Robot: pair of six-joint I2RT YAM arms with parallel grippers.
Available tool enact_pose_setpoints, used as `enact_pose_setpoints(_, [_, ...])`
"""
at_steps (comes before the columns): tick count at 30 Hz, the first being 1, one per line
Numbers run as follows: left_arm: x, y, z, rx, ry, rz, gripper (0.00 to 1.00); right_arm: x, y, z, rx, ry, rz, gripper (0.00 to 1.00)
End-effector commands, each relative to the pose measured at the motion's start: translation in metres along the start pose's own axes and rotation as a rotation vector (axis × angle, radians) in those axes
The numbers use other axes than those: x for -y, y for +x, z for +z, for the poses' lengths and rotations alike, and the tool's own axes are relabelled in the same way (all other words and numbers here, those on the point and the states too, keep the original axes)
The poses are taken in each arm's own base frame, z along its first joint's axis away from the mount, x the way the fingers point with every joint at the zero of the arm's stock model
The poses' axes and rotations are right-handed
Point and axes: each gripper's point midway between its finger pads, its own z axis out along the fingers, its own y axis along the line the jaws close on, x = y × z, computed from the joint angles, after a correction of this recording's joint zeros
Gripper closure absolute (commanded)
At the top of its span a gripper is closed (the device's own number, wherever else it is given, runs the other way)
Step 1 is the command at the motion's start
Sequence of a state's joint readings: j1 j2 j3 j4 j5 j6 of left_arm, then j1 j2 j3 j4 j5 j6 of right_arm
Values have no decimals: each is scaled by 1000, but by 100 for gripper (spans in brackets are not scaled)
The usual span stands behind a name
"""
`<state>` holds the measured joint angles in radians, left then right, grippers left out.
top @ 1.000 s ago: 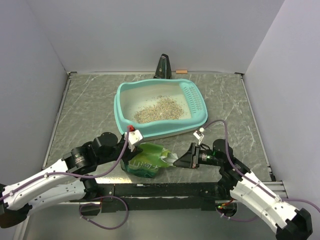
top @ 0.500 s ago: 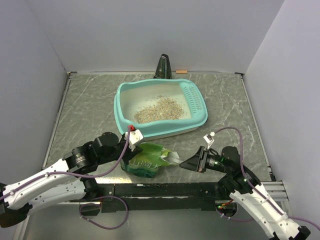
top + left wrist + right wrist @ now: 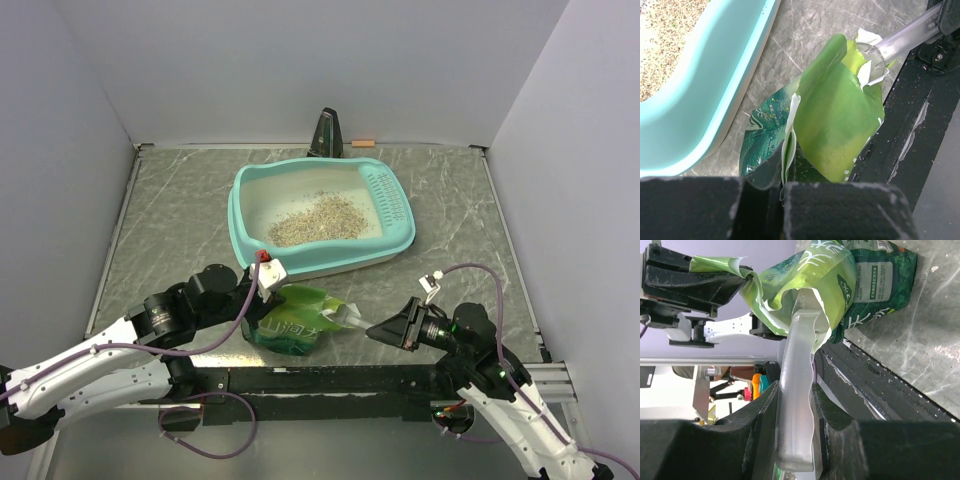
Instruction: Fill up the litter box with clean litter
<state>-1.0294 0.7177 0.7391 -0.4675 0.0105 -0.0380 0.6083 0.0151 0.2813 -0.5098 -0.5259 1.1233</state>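
The teal litter box (image 3: 243, 240) stands at the table's middle with a heap of beige-grey clean litter (image 3: 318, 220) inside; its rim (image 3: 715, 95) and litter (image 3: 665, 45) also show in the left wrist view. A green printed bag (image 3: 292, 322) lies just in front of it. My left gripper (image 3: 268, 285) is shut on the bag's top edge (image 3: 790, 130). My right gripper (image 3: 392, 331) is shut on the handle of a translucent scoop (image 3: 797, 385), whose head reaches into the bag's open mouth (image 3: 810, 285).
A black upright object (image 3: 327, 130) and a small tan piece (image 3: 362, 143) sit by the back wall. A black rail (image 3: 320, 380) runs along the near edge under the bag. Grey walls close in the left, back and right sides.
My right gripper has drawn back to the right with the scoop, so more of the scoop shows outside the bag's mouth. The left gripper and bag have stayed put.
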Motion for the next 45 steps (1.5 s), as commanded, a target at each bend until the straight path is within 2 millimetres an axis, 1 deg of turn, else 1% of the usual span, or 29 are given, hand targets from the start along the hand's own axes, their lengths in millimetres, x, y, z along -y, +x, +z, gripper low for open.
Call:
enact_pose_setpoints(1, [2, -7, 1, 27, 5, -3, 99, -28, -10, -26, 132, -110, -18, 100])
enact_pose_setpoints(6, [2, -8, 0, 35, 6, -1, 99, -33, -9, -36, 170, -160, 20, 100])
enact_pose_setpoints(8, [2, -8, 1, 32, 5, -5, 99, -32, -8, -38, 170, -153, 22, 100])
enact_pose_setpoints(12, [2, -7, 3, 24, 1, -6, 99, -49, -11, -46, 185, -197, -5, 100])
enact_pose_setpoints(13, [2, -6, 3, 20, 1, -4, 99, -50, -11, -46, 186, -196, -8, 100])
enact_pose_setpoints(17, [2, -2, 10, -11, 1, -6, 99, -54, -12, -42, 167, -197, -13, 100])
enact_pose_setpoints(19, [1, -1, 12, -22, -1, -5, 99, -60, -14, -42, 175, -222, -19, 100])
enact_pose_setpoints(20, [1, 3, 16, -42, 0, -4, 99, -60, -15, -41, 174, -223, -19, 100])
enact_pose_setpoints(24, [2, 9, 24, -82, 2, -8, 99, -69, -17, -47, 186, -235, -48, 100])
enact_pose_setpoints(25, [-3, 9, 26, -82, -30, -5, 99, -70, -18, -47, 190, -236, -48, 100])
enact_pose_setpoints(28, [0, 9, 31, -83, -18, -9, 99, -67, -18, -46, 191, -234, -36, 100])
enact_pose_setpoints(29, [0, 7, 31, -73, -19, -9, 99, -66, -19, -46, 202, -234, -32, 100])
enact_pose_setpoints(31, [-1, 8, 31, -72, -28, -12, 99, -60, -19, -44, 209, -221, -18, 100])
enact_pose_setpoints(32, [-3, 4, 29, -50, -38, -14, 99, -54, -20, -44, 222, -206, -11, 100])
enact_pose_setpoints(34, [-4, 2, 27, -37, -46, -15, 99, -52, -20, -47, 234, -193, -11, 100])
enact_pose_setpoints(37, [-6, 2, 27, -35, -55, -18, 99, -51, -19, -55, 253, -178, -13, 100])
enact_pose_setpoints(40, [-7, 6, 31, -58, -60, -17, 99, -56, -19, -65, 270, -173, -29, 100])
enact_pose_setpoints(41, [-7, 8, 32, -66, -62, -17, 99, -61, -19, -71, 281, -183, -39, 100])
enact_pose_setpoints(42, [-8, 8, 32, -67, -70, -17, 99, -57, -19, -72, 287, -163, -33, 100])
enact_pose_setpoints(44, [-10, 7, 32, -64, -76, -15, 99, -60, -17, -78, 292, -167, -36, 100])
enact_pose_setpoints(45, [-10, 7, 32, -62, -77, -16, 99, -58, -16, -79, 293, -156, -32, 100])
